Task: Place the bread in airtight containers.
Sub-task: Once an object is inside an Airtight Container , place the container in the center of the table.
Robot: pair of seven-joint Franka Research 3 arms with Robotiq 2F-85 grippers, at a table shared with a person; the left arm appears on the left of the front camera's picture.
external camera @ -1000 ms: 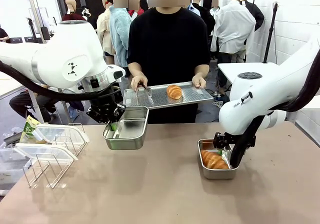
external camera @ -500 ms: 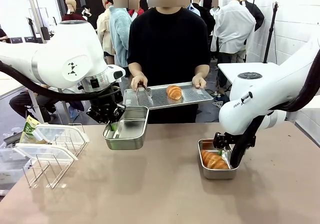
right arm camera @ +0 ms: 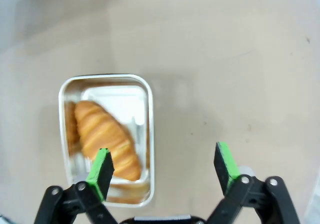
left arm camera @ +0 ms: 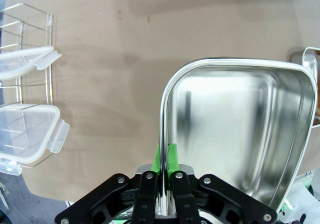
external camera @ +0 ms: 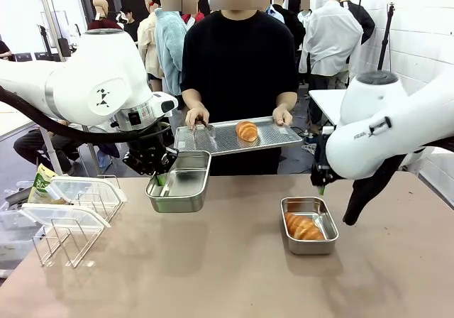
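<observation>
The tin (left arm camera: 235,119) pinched in the left end effector (left arm camera: 164,156) is polished steel, mirror-bright inside. Below the right end effector (right arm camera: 162,159), a second tin (right arm camera: 107,77) shows the same shiny metal, and the roll (right arm camera: 105,134) in it has a glossy, ridged, golden crust. That end effector's pads (right arm camera: 101,166) are matt green. Beside the left end effector, the lids (left arm camera: 30,134) are clear, smooth plastic. The table (left arm camera: 110,59) is matt tan.

A plain brown table (external camera: 213,275) is seen, on which a steel tin (external camera: 310,247) is set toward the robot's right, with a croissant (external camera: 303,227) laid inside it. At the table's left edge a wire rack (external camera: 64,241) is stood, and clear lids (external camera: 78,188) are rested on it.
</observation>
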